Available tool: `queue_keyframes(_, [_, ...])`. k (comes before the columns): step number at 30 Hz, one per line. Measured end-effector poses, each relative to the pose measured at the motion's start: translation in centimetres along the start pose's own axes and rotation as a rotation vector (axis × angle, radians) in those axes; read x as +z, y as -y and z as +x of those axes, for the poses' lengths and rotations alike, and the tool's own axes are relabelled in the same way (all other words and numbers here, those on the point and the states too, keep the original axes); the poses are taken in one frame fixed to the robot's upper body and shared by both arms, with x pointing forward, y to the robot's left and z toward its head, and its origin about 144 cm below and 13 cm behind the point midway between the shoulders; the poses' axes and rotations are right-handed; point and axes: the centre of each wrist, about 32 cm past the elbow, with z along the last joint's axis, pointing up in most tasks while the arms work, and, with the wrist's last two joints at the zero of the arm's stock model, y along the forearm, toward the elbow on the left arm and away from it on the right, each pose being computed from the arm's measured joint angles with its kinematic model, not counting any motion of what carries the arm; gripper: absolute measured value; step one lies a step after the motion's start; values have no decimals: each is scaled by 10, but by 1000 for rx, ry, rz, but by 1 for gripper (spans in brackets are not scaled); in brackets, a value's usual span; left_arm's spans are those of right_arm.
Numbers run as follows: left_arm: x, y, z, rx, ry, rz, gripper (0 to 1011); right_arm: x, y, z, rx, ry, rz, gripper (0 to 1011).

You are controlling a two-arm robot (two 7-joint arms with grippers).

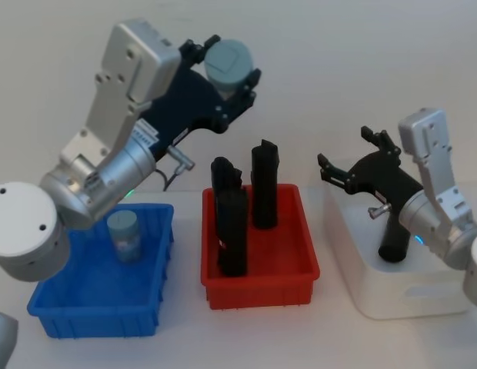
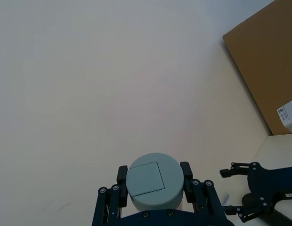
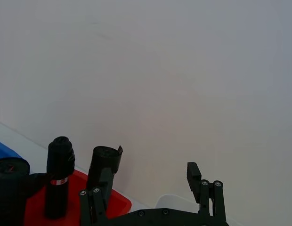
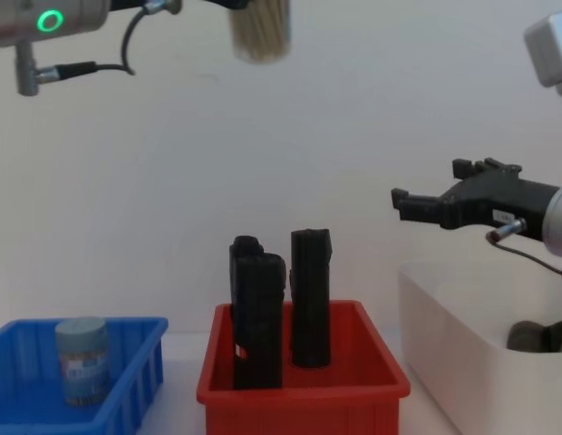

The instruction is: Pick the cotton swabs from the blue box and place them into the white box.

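Note:
My left gripper (image 1: 225, 68) is raised high over the table behind the red bin, shut on a cotton swab tub (image 1: 229, 63) with a pale blue-grey lid (image 2: 153, 181). The chest view shows that tub's beige stick bundle (image 4: 260, 32) at its top edge. A second tub (image 1: 123, 234) stands upright in the blue box (image 1: 85, 307) at the left. The white box (image 1: 408, 296) sits at the right. Above it, my right gripper (image 1: 348, 150) hovers open with nothing between its fingers (image 3: 202, 186).
A red bin (image 1: 261, 280) stands between the blue and white boxes. It holds three tall black blocks (image 1: 232, 227), which rise well above its rim. A dark object (image 4: 535, 335) lies inside the white box. A brown board (image 2: 263, 70) lies beyond the table.

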Motion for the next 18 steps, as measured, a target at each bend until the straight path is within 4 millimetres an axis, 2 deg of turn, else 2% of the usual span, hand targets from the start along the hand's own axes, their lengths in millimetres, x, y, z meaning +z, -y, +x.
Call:
queue_keyframes(10, [-5, 16, -7, -51, -25, 0, 671, -13, 1, -11, 55, 156, 70, 1002])
queue_keyframes(18, [-10, 23, -11, -75, -43, 4, 671, -14, 2, -20, 93, 218, 147, 1001])
